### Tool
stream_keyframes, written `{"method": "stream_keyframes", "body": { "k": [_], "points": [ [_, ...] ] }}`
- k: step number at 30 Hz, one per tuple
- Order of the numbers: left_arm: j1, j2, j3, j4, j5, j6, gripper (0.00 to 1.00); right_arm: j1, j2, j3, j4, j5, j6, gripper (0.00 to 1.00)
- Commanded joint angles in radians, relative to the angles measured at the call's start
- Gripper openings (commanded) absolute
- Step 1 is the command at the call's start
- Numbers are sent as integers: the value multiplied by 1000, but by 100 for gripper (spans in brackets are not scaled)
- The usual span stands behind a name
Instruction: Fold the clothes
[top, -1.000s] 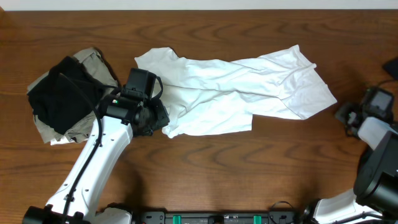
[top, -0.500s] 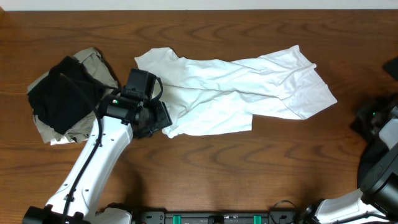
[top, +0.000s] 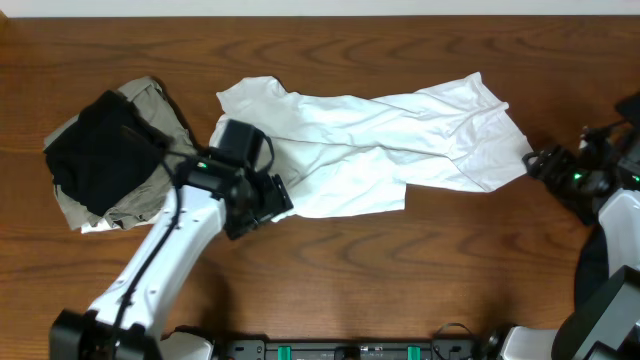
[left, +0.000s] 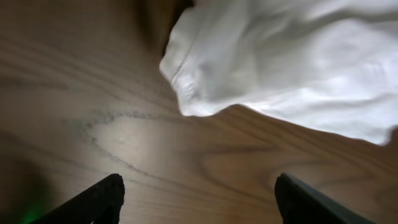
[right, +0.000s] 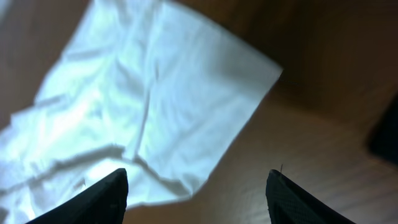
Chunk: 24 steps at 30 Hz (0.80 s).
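Observation:
A large white T-shirt (top: 380, 150) lies crumpled across the middle of the table, no print showing. My left gripper (top: 275, 200) is open and empty at the shirt's front left corner; that corner shows in the left wrist view (left: 205, 81), above bare wood between the jaws (left: 199, 199). My right gripper (top: 540, 163) is open and empty just off the shirt's right end, which fills the upper left of the right wrist view (right: 155, 106). A black garment (top: 95, 150) lies on a khaki one (top: 150, 100) at the left.
A dark object (top: 630, 108) sits at the table's right edge and also shows in the right wrist view (right: 385, 137). The wooden table (top: 400, 270) runs bare along the front. A pale wall strip lines the far edge.
My left gripper has shifted right and toward the front, along the shirt's front left corner. My right gripper has swung left from the table's right edge to the shirt's right end.

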Motion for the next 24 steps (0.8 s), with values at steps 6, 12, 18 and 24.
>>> {"method": "stream_keyframes", "body": {
  "k": [6,12,18,24],
  "points": [
    [-89,73,-245,295,127,-187,66,37,-2,7,-44,109,-40,70],
    [-145,74,-305,530,46,-189,66,37,-2,7,-55,109,-40,70],
    [-175,74,-306,577,-134,-193,66,37,-2,7,-72,113,-40,70],
    [-175,112,-306,618,-151,-215,66,37,-2,7,-78,112,-40,71]
  ]
}}
